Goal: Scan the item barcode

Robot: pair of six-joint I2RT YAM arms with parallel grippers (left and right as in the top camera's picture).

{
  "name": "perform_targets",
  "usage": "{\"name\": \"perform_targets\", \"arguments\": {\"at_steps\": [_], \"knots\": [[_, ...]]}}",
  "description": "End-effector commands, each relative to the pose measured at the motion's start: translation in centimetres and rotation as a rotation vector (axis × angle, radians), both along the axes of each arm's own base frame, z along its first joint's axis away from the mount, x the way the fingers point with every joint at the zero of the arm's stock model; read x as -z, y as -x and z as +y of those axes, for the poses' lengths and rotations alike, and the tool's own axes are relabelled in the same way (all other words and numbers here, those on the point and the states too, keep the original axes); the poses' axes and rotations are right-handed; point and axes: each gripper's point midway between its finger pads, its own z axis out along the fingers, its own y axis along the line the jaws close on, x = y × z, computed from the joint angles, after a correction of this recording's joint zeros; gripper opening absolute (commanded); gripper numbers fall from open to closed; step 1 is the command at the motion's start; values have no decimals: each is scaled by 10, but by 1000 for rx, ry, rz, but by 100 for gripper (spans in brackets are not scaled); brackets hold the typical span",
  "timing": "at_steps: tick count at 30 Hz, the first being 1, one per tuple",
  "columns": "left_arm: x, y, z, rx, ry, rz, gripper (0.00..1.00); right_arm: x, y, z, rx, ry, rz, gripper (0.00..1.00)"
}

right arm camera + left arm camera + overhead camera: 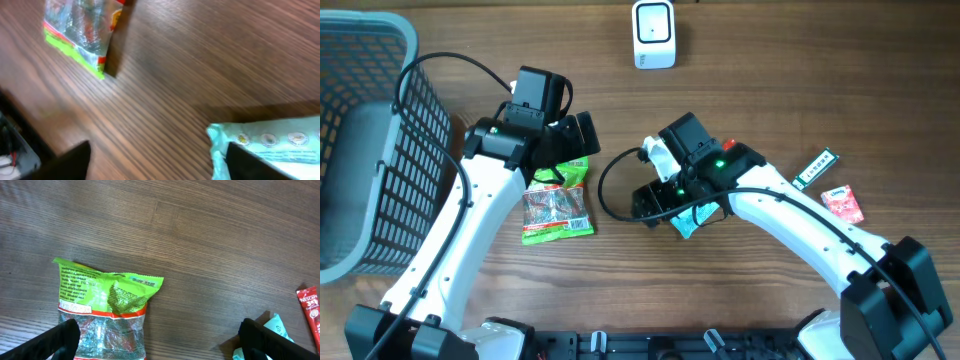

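Grey mesh basket (420,170), bare wooden table (820,80)

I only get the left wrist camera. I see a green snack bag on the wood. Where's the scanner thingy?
Observer: The white scanner stands on the far side of the table.
Operator: Is there a basket anywhere?
Observer: Yes, a grey basket sits at the robot's left.
Operator: What's the other hand doing?
Observer: The right hand is open over a teal packet.
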Motion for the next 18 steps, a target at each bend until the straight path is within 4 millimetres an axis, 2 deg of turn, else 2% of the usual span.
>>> {"name": "perform_targets", "arguments": {"at_steps": [1,2,4,7,11,15,18], "knots": [[-4,0,3,5,-12,-14,100,8,-22,-21,199,112,-40,74],[-4,0,3,5,-12,-14,100,9,-28,-26,229,136,-68,73],[-4,0,3,5,-12,-14,100,9,-42,-39,327,189,-120,91],[-4,0,3,5,-12,-14,100,8,-53,-52,427,237,-166,100],[-4,0,3,5,-12,-14,100,7,-56,-51,456,223,-170,99],[-4,0,3,5,-12,-14,100,8,-60,-60,530,249,-188,69],[-4,0,3,5,-12,-14,100,8,-61,-63,530,270,-208,68]]}}
